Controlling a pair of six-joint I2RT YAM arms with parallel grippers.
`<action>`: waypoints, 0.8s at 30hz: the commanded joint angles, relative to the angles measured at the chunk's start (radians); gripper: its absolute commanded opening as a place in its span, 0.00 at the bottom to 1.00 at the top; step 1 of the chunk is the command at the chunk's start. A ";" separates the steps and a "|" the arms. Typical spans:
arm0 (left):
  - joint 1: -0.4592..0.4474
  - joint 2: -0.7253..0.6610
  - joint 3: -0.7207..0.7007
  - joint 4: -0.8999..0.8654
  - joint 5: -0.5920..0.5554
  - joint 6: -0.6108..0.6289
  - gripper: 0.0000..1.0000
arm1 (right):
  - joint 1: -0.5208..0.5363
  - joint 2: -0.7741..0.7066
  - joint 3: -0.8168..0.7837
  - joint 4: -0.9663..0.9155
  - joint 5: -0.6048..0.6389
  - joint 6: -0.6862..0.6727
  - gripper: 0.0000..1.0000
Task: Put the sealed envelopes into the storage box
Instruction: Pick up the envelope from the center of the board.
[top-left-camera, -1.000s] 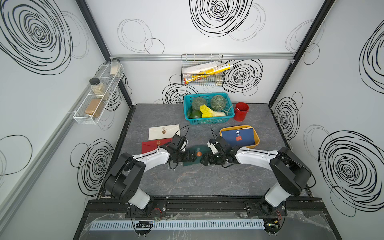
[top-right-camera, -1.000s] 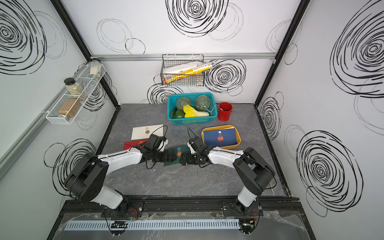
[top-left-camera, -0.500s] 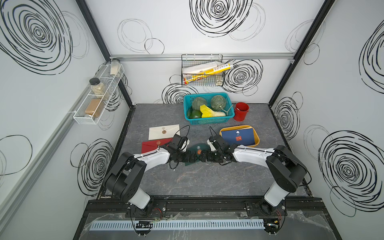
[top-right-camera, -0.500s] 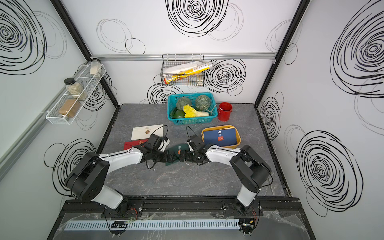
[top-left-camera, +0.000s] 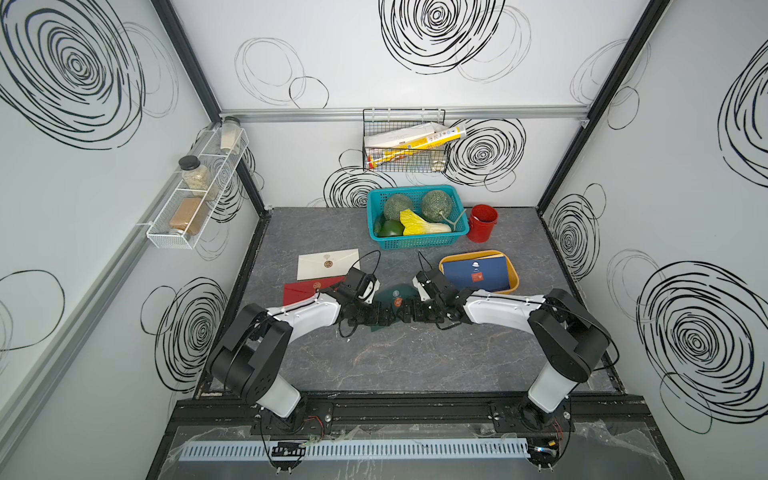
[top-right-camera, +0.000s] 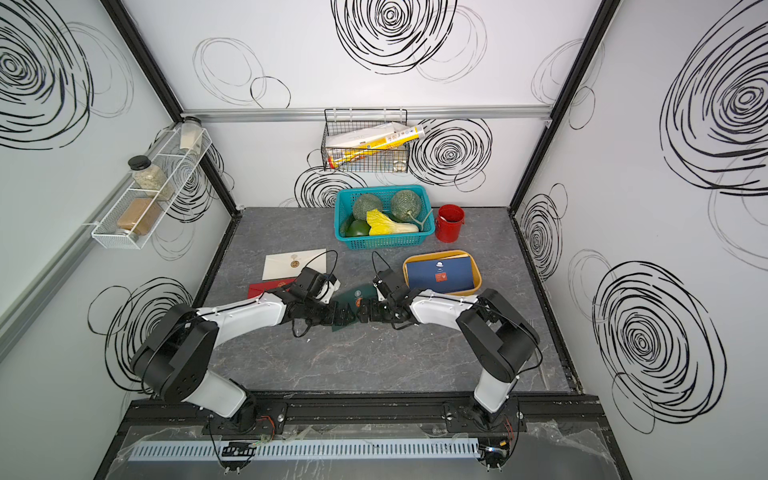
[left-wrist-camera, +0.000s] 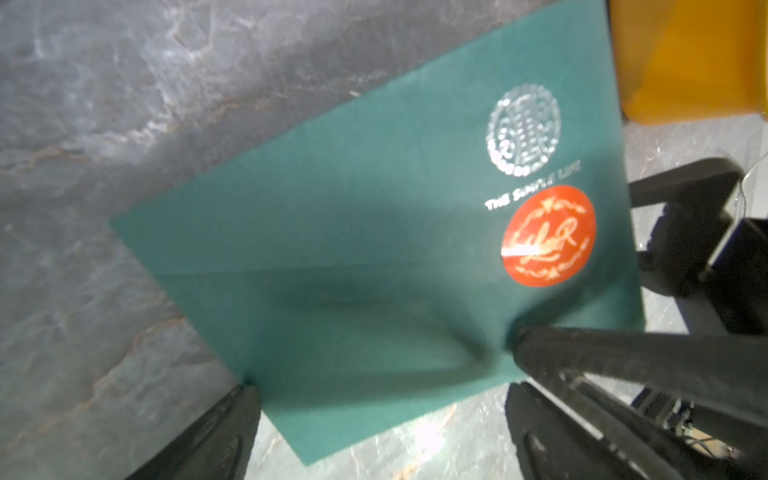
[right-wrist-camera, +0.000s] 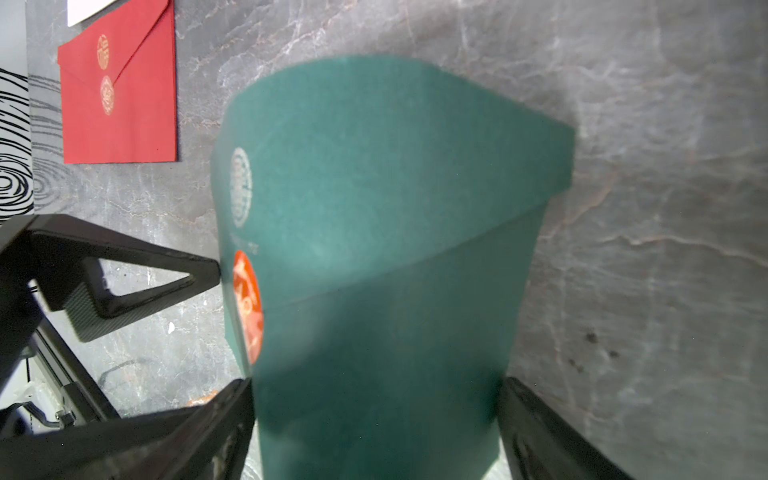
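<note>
1. The dark green paper envelope (left-wrist-camera: 353, 257) with a round red seal (left-wrist-camera: 548, 236) is bowed at the middle of the bench (top-left-camera: 415, 361).
2. It is straddled by the left claw (left-wrist-camera: 382, 365) and right claw (right-wrist-camera: 376, 386), both spread wide against its edges.
3. If squeezed edgewise, it could be buckled or sprung free before the orange-yellow plastic storage box (top-left-camera: 478, 253) is reached.

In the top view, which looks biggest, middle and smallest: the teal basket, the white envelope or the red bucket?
Largest to smallest:
1. teal basket
2. white envelope
3. red bucket
</note>
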 joint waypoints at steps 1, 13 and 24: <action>0.052 -0.044 0.119 -0.080 -0.010 0.087 0.99 | 0.000 0.006 -0.045 -0.058 0.036 -0.025 0.94; 0.107 0.268 0.425 -0.220 0.112 0.466 0.86 | 0.001 0.002 -0.026 -0.091 0.073 -0.096 0.95; 0.127 0.346 0.499 -0.227 0.336 0.621 0.91 | 0.001 0.004 -0.013 -0.109 0.077 -0.151 0.95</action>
